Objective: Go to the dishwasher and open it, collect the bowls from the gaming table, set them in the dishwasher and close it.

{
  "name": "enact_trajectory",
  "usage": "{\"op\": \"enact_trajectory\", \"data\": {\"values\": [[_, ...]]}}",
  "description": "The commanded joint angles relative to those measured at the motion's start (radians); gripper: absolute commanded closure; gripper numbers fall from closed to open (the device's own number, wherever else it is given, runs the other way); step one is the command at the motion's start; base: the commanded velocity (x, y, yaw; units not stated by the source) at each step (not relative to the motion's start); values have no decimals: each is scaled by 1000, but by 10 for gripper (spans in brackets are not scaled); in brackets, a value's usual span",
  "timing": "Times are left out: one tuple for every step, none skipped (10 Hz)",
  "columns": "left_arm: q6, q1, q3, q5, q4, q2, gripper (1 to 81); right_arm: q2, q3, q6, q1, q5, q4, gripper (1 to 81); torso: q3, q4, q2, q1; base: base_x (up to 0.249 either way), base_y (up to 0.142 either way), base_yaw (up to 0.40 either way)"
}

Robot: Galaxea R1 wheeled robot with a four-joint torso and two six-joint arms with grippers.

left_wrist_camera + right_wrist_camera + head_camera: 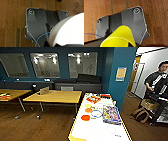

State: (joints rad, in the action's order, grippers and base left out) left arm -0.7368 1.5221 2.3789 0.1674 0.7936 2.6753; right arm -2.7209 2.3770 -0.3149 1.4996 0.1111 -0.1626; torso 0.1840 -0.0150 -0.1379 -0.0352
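So the head view looks down a blue-walled room with a wood floor (45, 122). Far left there's a wooden tabletop (11, 93) with something orange and red on it, then a second wooden tabletop (55, 96) with a small tan box-like thing (44, 90) sitting on it. A dark counter (75, 84) runs along the back wall under some big windows.

Center-right is the gaming table (100, 130), white top with yellow edges, running away from the camera. On it, left to right: a yellow bowl (88, 105), an orange bowl (88, 110) just behind a red-orange bowl (85, 117), a white bowl with a blue rim (96, 113), and a colorful flat box (111, 114). Further back there's a red patterned thing (93, 99).

Over on the right a person (157, 79) in dark clothes stands by a control rig, with a cardboard box (149, 104) nearby.

Left wrist view: a white bowl (70, 31) shows big and close over the floor. Right wrist view: a yellow cup-shaped bowl (120, 37), same deal. Can't tell how the jaws stand on either arm.
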Motion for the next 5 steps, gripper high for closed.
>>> {"op": "enact_trajectory", "data": {"values": [[0, -36, 2, -17, 13, -24, 811, 39, 31, 2, -38, -44, -15, 811, 0, 0, 0, 0, -100, 0, 0], [0, -36, 11, -17, 12, -21, 811, 37, 37, 2, -40, -44, -17, 811, 0, 0, 0, 0, -99, 0, 0], [0, -36, 17, -17, 10, -18, 811, 36, 39, 2, -43, -45, -17, 811, 0, 0, 0, 0, -100, 0, 0], [0, -35, 23, -17, 10, -17, 811, 33, 40, 2, -43, -45, -25, 811, 0, 0, 0, 0, -100, 0, 0], [0, -35, 29, -17, 10, -12, 811, 24, 48, 2, -40, -45, -28, 811, 0, 0, 0, 0, -99, 0, 0]]}}
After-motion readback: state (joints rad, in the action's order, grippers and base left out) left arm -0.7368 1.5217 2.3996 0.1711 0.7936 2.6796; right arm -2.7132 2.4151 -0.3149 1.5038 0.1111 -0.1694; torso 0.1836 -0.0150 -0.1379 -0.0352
